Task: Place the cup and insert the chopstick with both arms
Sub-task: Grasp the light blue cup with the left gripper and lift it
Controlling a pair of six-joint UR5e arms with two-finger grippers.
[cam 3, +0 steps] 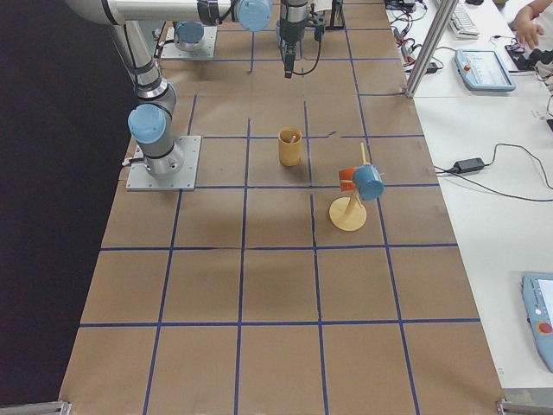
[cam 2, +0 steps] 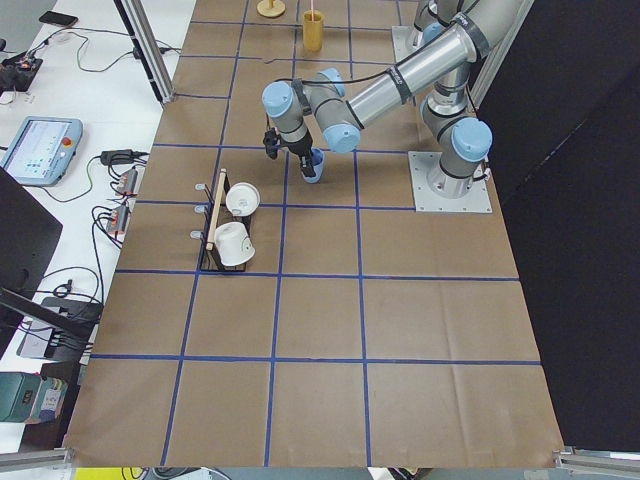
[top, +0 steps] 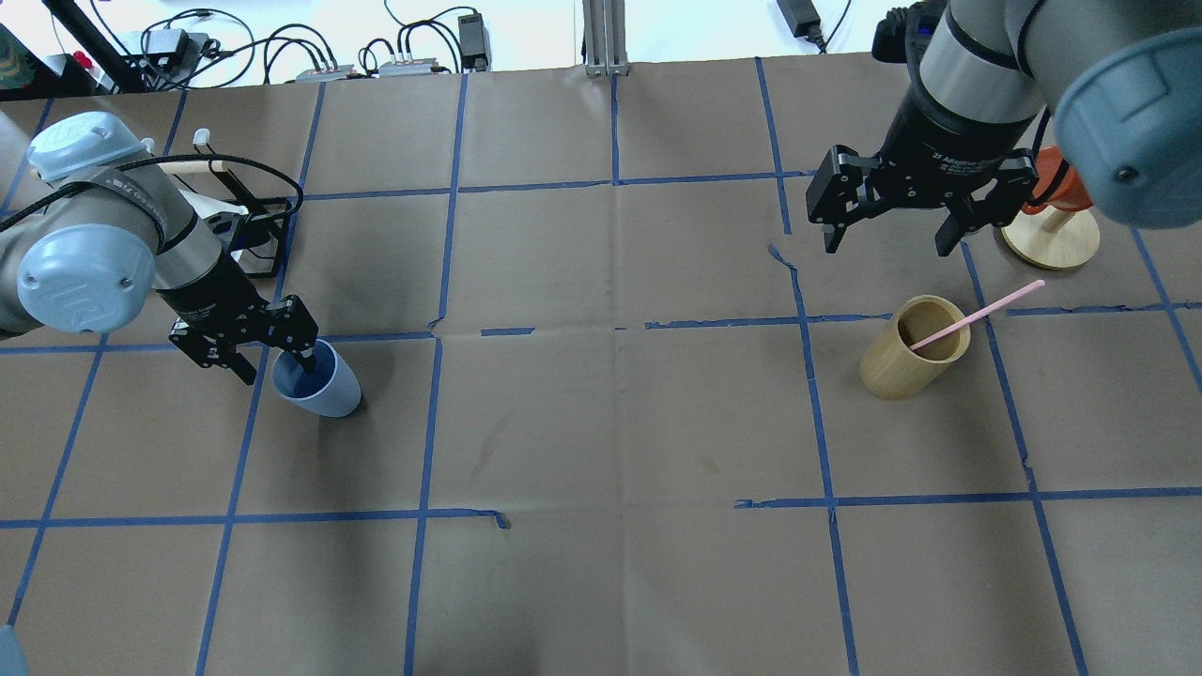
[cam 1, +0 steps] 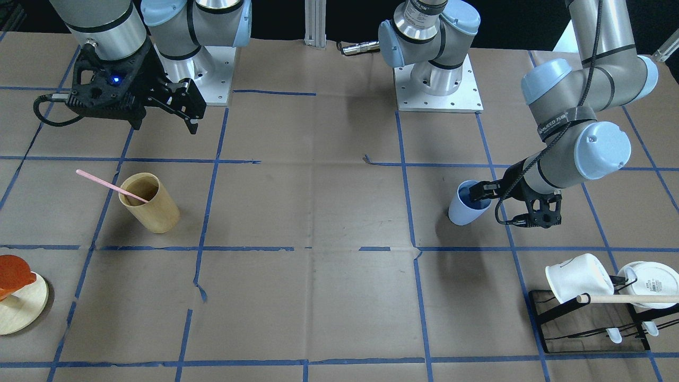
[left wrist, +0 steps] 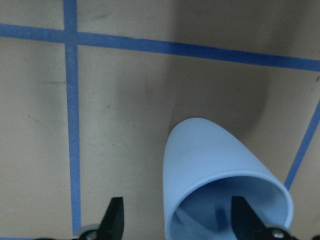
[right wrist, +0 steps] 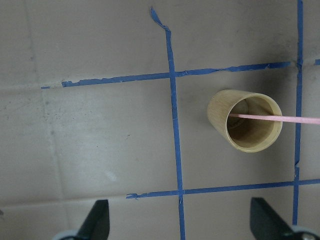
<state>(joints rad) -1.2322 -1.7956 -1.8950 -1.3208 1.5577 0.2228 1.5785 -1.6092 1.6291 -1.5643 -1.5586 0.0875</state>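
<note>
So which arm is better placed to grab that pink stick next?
The right. The right gripper, open, hovers near the wooden cup where the chopstick leans; the left gripper is across the table, straddling the rim of the blue cup.

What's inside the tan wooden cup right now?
The pink chopstick leans inside the wooden cup, with its upper end sticking out past the rim. Nothing else shows in there, though the bottom is partly in shadow.
</note>
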